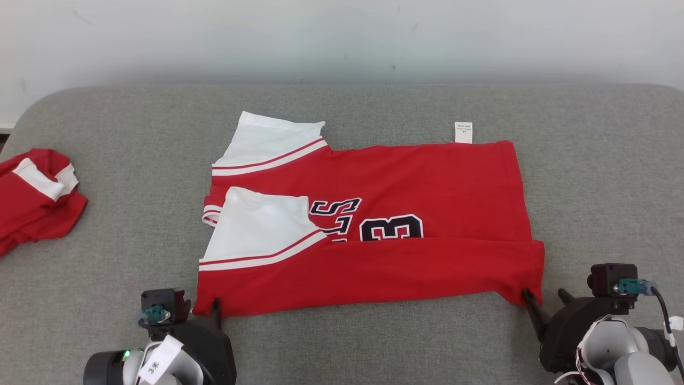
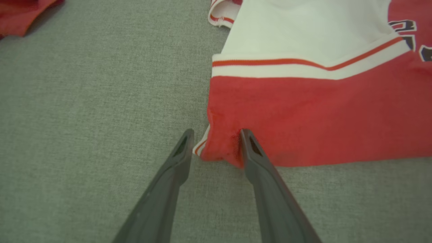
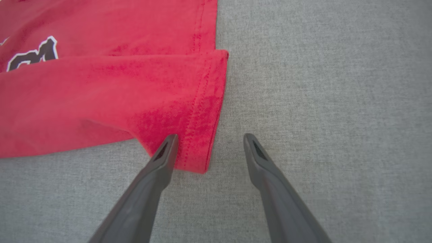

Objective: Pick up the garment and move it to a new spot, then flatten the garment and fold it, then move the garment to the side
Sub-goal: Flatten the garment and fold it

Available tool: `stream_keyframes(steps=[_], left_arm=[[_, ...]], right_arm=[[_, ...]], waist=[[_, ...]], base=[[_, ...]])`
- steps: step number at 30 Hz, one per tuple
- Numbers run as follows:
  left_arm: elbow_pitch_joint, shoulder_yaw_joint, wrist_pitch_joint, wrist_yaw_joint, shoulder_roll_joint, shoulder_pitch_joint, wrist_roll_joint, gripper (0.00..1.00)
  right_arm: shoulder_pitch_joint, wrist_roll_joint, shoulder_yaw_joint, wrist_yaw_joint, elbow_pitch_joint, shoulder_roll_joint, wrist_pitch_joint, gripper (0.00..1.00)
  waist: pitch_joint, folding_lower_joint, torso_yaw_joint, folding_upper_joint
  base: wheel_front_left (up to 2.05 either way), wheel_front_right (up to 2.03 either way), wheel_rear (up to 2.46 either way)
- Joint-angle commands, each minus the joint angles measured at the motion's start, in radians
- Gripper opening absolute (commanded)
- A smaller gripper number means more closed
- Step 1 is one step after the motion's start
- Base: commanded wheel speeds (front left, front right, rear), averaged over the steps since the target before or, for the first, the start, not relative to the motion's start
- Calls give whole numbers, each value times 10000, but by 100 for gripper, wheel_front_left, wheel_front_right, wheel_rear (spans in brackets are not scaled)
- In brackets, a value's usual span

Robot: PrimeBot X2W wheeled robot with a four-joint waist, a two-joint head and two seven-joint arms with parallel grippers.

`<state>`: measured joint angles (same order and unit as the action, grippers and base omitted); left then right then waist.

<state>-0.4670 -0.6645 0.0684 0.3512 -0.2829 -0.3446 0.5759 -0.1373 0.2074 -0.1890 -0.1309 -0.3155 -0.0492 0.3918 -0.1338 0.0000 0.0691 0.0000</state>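
The garment's (image 1: 406,187) near corners are straddled, not clamped, by the left gripper (image 2: 216,132) and right gripper (image 3: 209,136), both spread apart.

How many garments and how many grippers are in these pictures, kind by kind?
Garments: 2, the spread red jersey and the bunched red garment at the left.
Grippers: 2, the left gripper and the right gripper.
Total: 4.

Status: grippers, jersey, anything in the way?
Left gripper open, straddling near-left corner of red jersey. Right gripper open at near-right corner. Near edge folded over. Other red garment far left, clear.
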Motion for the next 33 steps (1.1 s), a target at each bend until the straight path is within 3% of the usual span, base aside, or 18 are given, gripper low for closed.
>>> stream_keyframes(steps=[1, 9, 10, 11, 12, 13, 15, 26, 33], left_arm=[[-47, 22, -58, -13, -21, -102, 11, 75], [-141, 9, -120, -60, 71, -196, 121, 74], [-153, 39, -142, -70, 91, -188, 167, 67], [-186, 50, -116, -65, 99, -169, 199, 42], [-178, 72, -179, -118, 108, -173, 241, 8], [-204, 73, -148, -178, 124, -178, 290, 0], [-271, 59, -136, -230, 140, -221, 363, 0], [-438, 129, -135, -445, 168, -278, 575, 0], [-70, 284, -47, -435, 10, 13, 871, 0]], right_arm=[[-120, 76, 19, 3, -77, -29, 41, 100], [73, 243, 346, 3, -154, -21, 466, 100], [95, 260, 367, 3, -125, -19, 510, 100], [94, 259, 381, 3, -112, -20, 532, 100], [74, 220, 361, 3, -107, -20, 544, 82], [47, 180, 340, 3, -107, -20, 546, 41], [-15, 97, 274, 3, -120, -20, 515, 0], [-157, 164, 165, 5, 12, -31, 538, 0], [363, 444, 110, 5, 739, -29, 1138, 0]], waist=[[-24, 0, 24, 0], [-96, 0, 99, 0], [-105, 0, 93, 0], [-114, 0, 83, 0], [-125, 0, 73, 0], [-136, 0, 68, 0], [-155, 0, 63, 0], [-155, 0, 81, 0], [64, 0, 102, 0]], base=[[0, 0, 0], [0, 0, 0], [0, 0, 0], [0, 0, 0], [0, 0, 0], [0, 0, 0], [0, 0, 0], [0, 0, 0], [0, 0, 0]])
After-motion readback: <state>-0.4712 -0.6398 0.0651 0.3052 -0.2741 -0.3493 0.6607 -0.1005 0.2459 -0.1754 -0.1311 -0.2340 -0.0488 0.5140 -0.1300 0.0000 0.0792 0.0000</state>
